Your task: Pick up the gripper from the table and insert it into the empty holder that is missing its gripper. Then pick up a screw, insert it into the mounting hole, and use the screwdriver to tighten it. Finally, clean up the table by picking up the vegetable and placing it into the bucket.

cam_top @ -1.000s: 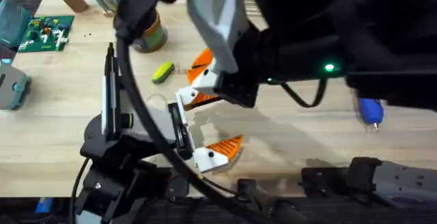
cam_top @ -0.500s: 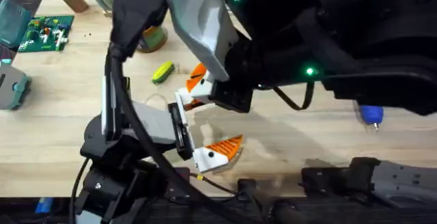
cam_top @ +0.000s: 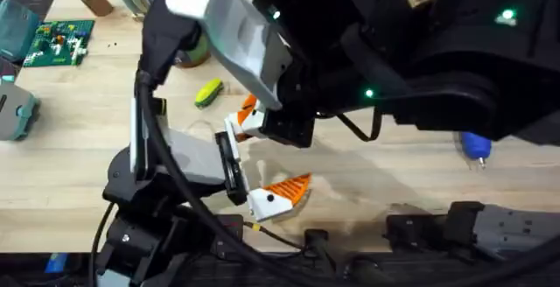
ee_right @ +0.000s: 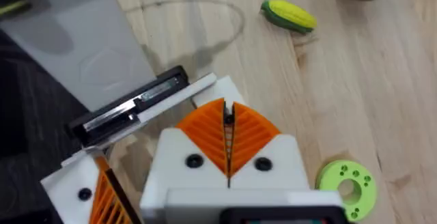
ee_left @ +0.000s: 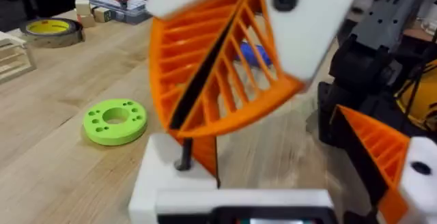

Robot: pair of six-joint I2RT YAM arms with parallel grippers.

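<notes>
Right arm shifted left | vegetable (ee_right: 289, 15) unhidden in right wrist view

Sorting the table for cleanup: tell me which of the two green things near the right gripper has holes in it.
The flat bright-green ring disc: round, with a centre hole and small holes around it. The yellow-green vegetable is oblong and solid, lying farther off across the wood.

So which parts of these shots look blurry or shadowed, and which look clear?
Overhead: the right arm rises close under the camera, large, dark and soft, throwing shadow on the table; the vegetable stays clear. Left wrist: the near orange ribbed pad is smeared, the green ring disc sharper. Right wrist: fairly crisp, with shadows on the wood.
</notes>
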